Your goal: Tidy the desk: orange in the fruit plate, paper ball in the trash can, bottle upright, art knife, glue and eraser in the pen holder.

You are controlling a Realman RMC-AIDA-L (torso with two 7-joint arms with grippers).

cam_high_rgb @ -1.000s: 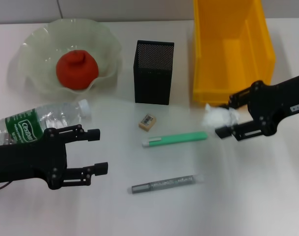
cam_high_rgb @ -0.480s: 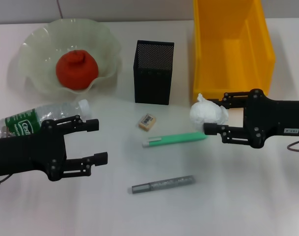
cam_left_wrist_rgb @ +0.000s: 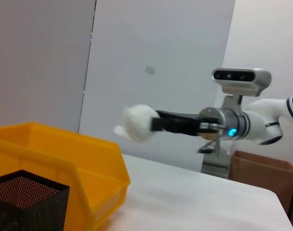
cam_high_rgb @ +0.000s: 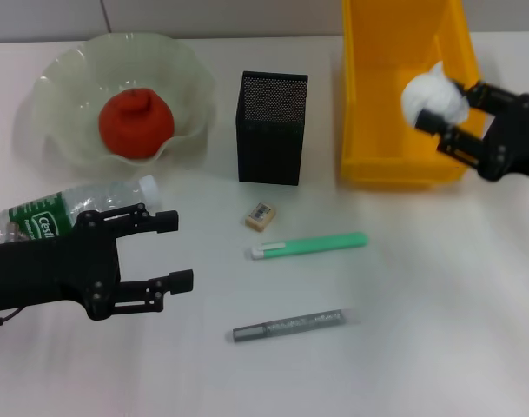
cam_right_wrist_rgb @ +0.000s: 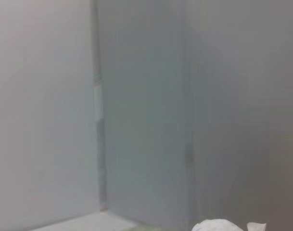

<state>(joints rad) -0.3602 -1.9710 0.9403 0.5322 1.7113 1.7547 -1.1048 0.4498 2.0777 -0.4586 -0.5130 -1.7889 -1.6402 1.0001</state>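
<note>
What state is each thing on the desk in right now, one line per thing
orange: resting in the fruit plate.
paper ball: held in the air over the trash can by the right gripper.
bottle: lying on its side, cap on.
eraser: flat on the desk.
pen holder: upright.
green art knife: lying flat.
grey glue stick: lying flat.
left gripper: open, holding nothing.

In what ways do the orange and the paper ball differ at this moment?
The orange is red-orange and rests in the fruit plate; the paper ball is white, crumpled, and held by the right gripper above the trash can. Both are roundish.
</note>
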